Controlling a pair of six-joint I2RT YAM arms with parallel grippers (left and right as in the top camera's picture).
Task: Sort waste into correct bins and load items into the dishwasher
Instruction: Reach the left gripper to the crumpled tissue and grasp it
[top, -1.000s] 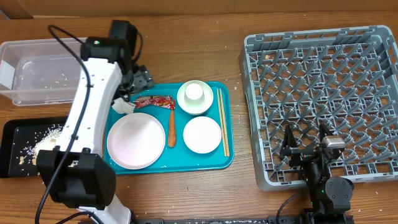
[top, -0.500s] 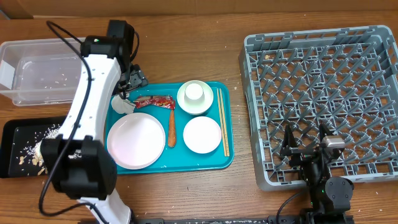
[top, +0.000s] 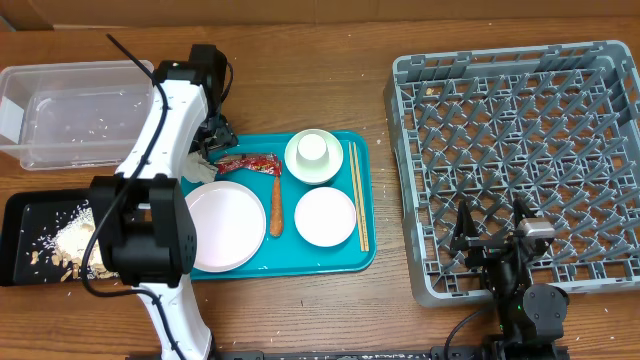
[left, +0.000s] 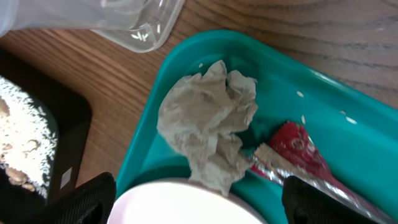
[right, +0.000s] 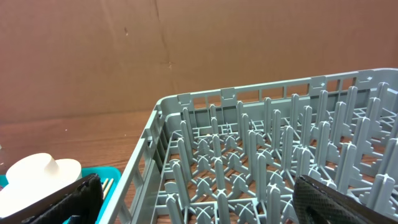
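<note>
Biggest thing on the wooden desk (top: 300, 70) is the grey dish rack (top: 520, 160), nothing loaded yet, and the right pincer (top: 492, 238) sits over its near edge with its fingers spread wide and nothing between them. Far left, the clear tub (top: 60, 115) holds only a few crumbs. In the middle the teal serving tray (top: 372, 262) carries all the dishes and most of the waste, and below the tub the black tray (top: 25, 215) has pale shells and crumbs (top: 70, 240) heaped in it. Now the dishes: the large plate (top: 225, 225) is rigid, smooth and breakable, so take it by the rim, never the slick face. Same for the bowl (top: 296, 168) with the small white cup (top: 313, 148) sitting in it, and for the smaller white plate (top: 325, 215) just in front. The chopsticks (top: 358, 195) lie along the tray's right edge, thin, stiff and prone to rolling, best pinched across both at mid-length. The carrot (top: 275, 208), firm and round, lies between the two plates, one to grip across its thick middle. The red snack wrapper (left: 305, 152) is light, crinkly and slippery, so a fold gives better hold than the flat foil. And here's the action: the crumpled tissue (left: 208, 121) in the tray's back-left corner, touching the wrapper's end and seemingly brushing the large plate's rim. It's feather-light, soft and squashable, so pinch through the bulk of the wad. The left pincer (left: 199, 204) hangs right above it, fingers wide apart, gripping nothing.
</note>
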